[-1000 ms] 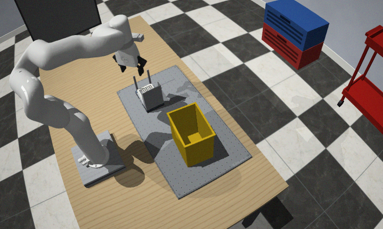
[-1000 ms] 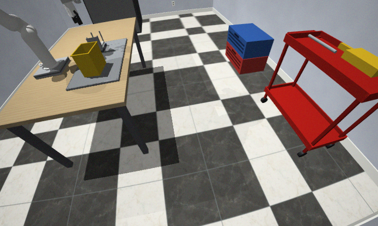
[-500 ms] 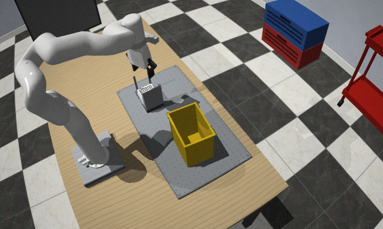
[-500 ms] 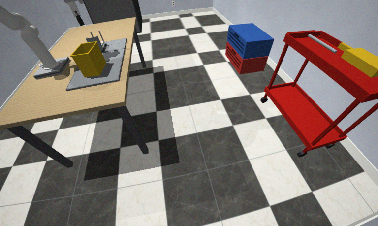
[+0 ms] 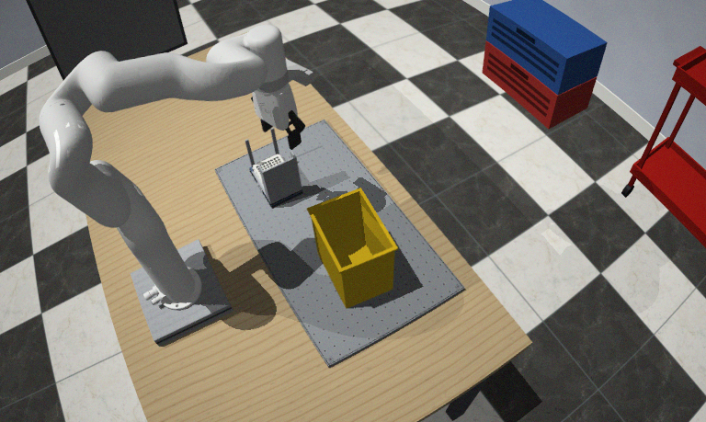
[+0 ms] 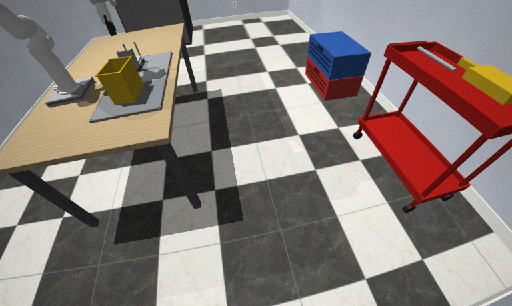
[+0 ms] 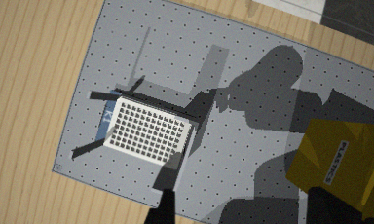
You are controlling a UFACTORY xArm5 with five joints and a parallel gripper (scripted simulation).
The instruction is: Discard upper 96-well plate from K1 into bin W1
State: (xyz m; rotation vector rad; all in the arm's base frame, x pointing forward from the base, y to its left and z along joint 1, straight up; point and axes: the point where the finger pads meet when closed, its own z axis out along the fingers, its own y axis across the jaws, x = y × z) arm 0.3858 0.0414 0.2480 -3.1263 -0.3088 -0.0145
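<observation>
The stack rack K1 (image 5: 282,182) (image 6: 127,55) (image 7: 199,108) stands on the grey dotted mat (image 5: 364,302) (image 6: 113,108) (image 7: 170,54). The upper white 96-well plate (image 5: 269,164) (image 7: 148,131) lies at the top of the rack between its posts; the lower plate is hidden beneath it. The yellow plastics bin W1 (image 5: 358,271) (image 6: 121,84) (image 7: 336,161) stands upright on the same mat, to the front right of the rack. My gripper (image 5: 280,129) (image 6: 110,27) (image 7: 248,211) is open and empty. It hangs above the rack, a little behind it.
The mat lies on a wooden table (image 5: 233,376). The arm's base plate (image 5: 176,318) sits at the table's left. A dark panel (image 5: 104,17) stands behind the table. Blue and red crates (image 5: 541,58) and a red cart (image 5: 671,173) are on the floor to the right.
</observation>
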